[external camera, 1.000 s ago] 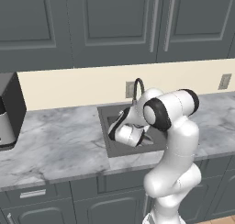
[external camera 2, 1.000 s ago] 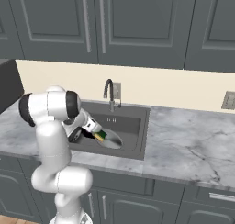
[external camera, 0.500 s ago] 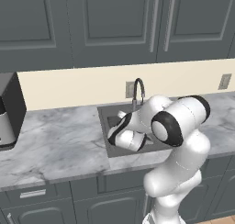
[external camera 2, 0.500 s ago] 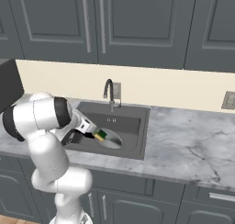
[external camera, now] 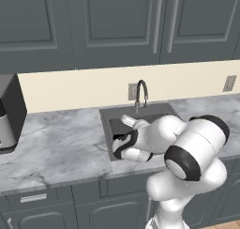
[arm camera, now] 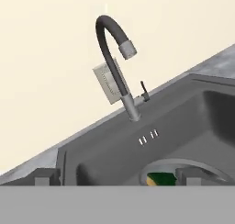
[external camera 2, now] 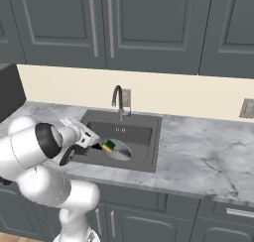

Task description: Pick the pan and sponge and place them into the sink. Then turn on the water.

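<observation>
Hand view: fingers [arm camera: 114,176] spread apart and empty, facing the faucet [arm camera: 114,67] behind the sink [arm camera: 193,122]; sponge [arm camera: 160,178] lies in the pan [external camera 2: 119,151].

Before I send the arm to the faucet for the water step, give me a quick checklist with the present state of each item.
1. Pan in the sink: ok, it lies on the basin floor.
2. Sponge in the sink: ok, it sits at the pan's left edge, seemingly on the pan.
3. Gripper free: ok, fingers spread wide with nothing between them.
4. Faucet ahead of the hand: ok, the hand view shows it straight ahead, spout bending over the basin.
5. Faucet lever: cannot tell its position, it is a small dark stub beside the base.
6. Water running: not ok, no stream falls from the spout.
</observation>
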Controlling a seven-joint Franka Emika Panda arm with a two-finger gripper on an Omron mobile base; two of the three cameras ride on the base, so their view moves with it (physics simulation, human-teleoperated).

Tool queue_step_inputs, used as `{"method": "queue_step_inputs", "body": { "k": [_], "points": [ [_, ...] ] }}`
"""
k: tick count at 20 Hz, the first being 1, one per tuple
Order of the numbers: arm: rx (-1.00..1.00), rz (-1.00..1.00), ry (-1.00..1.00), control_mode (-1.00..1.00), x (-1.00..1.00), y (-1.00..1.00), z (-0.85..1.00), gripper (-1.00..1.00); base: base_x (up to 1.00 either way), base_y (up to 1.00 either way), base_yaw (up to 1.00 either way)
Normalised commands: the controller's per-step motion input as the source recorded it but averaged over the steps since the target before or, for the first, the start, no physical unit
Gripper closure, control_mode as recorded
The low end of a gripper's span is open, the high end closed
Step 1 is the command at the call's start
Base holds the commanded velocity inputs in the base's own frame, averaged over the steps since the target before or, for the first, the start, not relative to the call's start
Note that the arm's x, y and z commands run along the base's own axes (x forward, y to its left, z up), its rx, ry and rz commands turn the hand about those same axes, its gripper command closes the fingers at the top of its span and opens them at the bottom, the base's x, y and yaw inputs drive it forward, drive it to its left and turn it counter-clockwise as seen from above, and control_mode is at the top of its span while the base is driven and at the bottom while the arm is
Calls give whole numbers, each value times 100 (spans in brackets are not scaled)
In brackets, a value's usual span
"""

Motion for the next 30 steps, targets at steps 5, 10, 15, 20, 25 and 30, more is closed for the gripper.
{"method": "queue_step_inputs", "body": {
  "k": [5, 10, 15, 20, 25, 30],
  "points": [
    [2, 1, -1, -100, -54, -5, 36, -100, 0, 0, 0],
    [1, 2, 0, -100, -50, -19, 31, -100, 0, 0, 0],
    [0, 3, 0, -100, -43, -31, 23, -100, 0, 0, 0],
    [-2, 4, 1, -100, -36, -36, 17, -100, 0, 0, 0],
    [0, 3, 5, -100, -37, -36, 17, -100, 0, 0, 0],
    [-4, 5, 4, -100, -32, -22, -5, -100, 0, 0, 0]
  ]
}}
